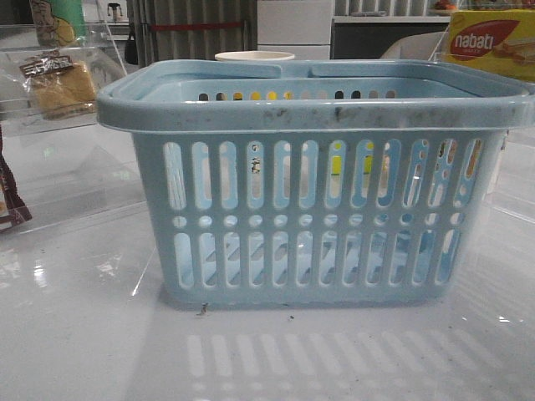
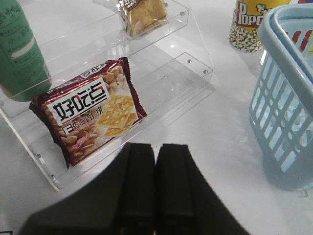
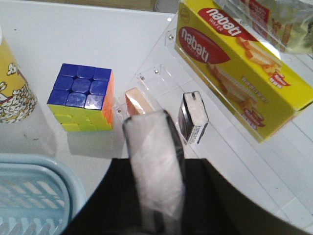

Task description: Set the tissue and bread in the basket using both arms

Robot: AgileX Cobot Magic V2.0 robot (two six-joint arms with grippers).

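The light blue basket [image 1: 309,113] fills the front view; its side shows in the left wrist view [image 2: 283,98] and its rim in the right wrist view [image 3: 29,196]. The bread [image 2: 144,14], golden-brown in clear wrap, lies on the upper step of a clear acrylic shelf, also visible at far left in the front view [image 1: 63,83]. My left gripper [image 2: 156,147] is shut and empty, just short of the shelf's lower step. My right gripper [image 3: 155,169] is shut on the tissue [image 3: 152,142], a whitish dark-edged pack held beside the basket. Neither gripper shows in the front view.
A dark red biscuit packet [image 2: 90,110] and a green bottle [image 2: 19,54] sit on the left shelf. A popcorn cup [image 2: 249,24] stands by the basket. On the right are a Rubik's cube [image 3: 83,95], a small dark box [image 3: 192,117] and the yellow nabati box [image 3: 239,58].
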